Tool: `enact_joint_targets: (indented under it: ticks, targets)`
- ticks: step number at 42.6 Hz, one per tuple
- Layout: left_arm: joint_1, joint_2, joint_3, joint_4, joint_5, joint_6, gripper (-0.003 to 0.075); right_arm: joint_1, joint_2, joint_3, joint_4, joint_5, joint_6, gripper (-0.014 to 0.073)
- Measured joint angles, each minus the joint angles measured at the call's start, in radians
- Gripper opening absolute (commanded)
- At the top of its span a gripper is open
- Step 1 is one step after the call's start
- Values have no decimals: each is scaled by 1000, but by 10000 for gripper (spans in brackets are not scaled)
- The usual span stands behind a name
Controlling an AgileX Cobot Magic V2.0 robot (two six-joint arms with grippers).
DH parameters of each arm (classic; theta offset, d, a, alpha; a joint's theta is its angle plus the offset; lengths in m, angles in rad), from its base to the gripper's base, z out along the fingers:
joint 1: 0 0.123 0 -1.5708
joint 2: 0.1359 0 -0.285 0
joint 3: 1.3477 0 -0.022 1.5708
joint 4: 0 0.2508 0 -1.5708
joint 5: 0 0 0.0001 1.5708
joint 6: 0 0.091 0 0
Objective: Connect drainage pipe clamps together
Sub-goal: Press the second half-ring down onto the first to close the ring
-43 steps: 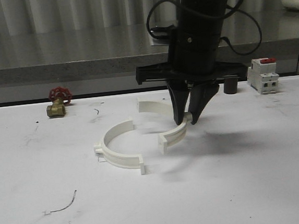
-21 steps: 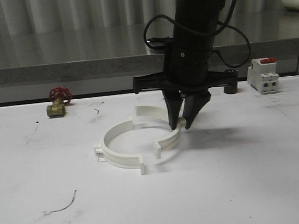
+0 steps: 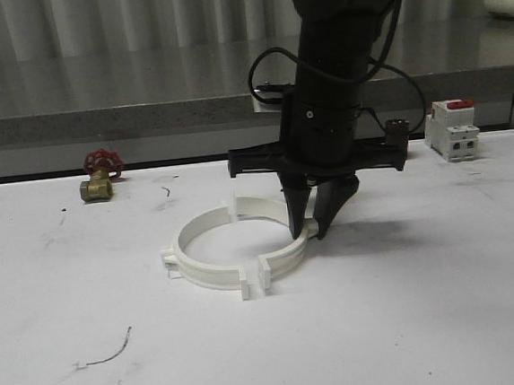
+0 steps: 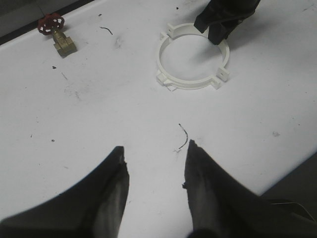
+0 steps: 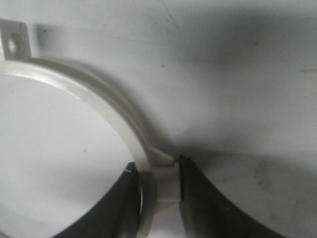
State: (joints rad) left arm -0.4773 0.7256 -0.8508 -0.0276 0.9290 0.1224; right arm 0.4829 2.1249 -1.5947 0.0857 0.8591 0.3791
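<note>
On the white bench (image 3: 412, 323), the two white plastic semicircular drainage pipe clamps lie facing one another so that they outline a ring near the bench's middle. The left clamp half (image 3: 195, 261) rests free on the surface; the right clamp half (image 3: 284, 249) is pinched at its rim by the right end effector (image 3: 312, 228), whose dark fingers (image 5: 198, 198) close on either side of the plastic band, as the right wrist view confirms. At the front the end tabs of the two halves stand just beside each other. The left end effector (image 4: 154, 171) hangs with its jaws apart and nothing between them, well apart from the ring. A red-handled brass valve (image 3: 101, 175) and a white boxy breaker with red top (image 3: 452, 130) stand at the bench's far edge.
</note>
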Motion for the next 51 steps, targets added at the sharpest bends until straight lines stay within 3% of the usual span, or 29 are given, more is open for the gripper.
enact_joint_targets:
  ticks: [51]
  targets:
    - [0,0,0,0,0,0,273,9,4,-4,29,-12,4,218]
